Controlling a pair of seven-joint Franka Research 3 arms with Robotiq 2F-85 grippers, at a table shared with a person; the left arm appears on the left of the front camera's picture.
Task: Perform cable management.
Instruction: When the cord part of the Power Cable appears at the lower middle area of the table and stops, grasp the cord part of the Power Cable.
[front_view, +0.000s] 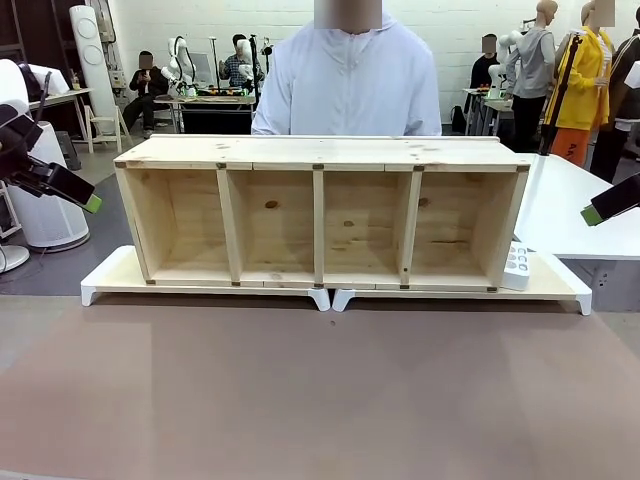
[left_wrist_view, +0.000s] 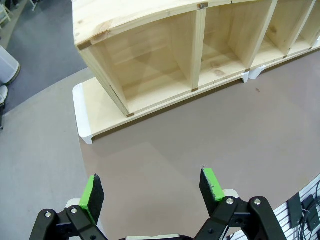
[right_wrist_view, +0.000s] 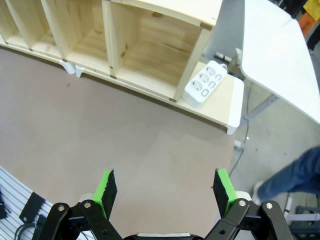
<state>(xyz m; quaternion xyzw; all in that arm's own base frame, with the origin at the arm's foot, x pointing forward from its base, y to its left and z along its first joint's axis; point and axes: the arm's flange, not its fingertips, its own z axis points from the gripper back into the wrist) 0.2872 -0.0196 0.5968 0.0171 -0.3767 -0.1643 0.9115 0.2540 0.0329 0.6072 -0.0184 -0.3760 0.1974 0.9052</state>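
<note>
Behind shelf end (front_view: 508, 225), half-hidden power strip (front_view: 518, 266)

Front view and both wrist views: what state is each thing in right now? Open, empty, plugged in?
Left hand: open, holding nothing.
Right hand: open, holding nothing.
Wooden shelf: upright on white risers, all four compartments empty.
Power strip: on a riser against the shelf's end, nothing plugged into the sockets that show.
</note>
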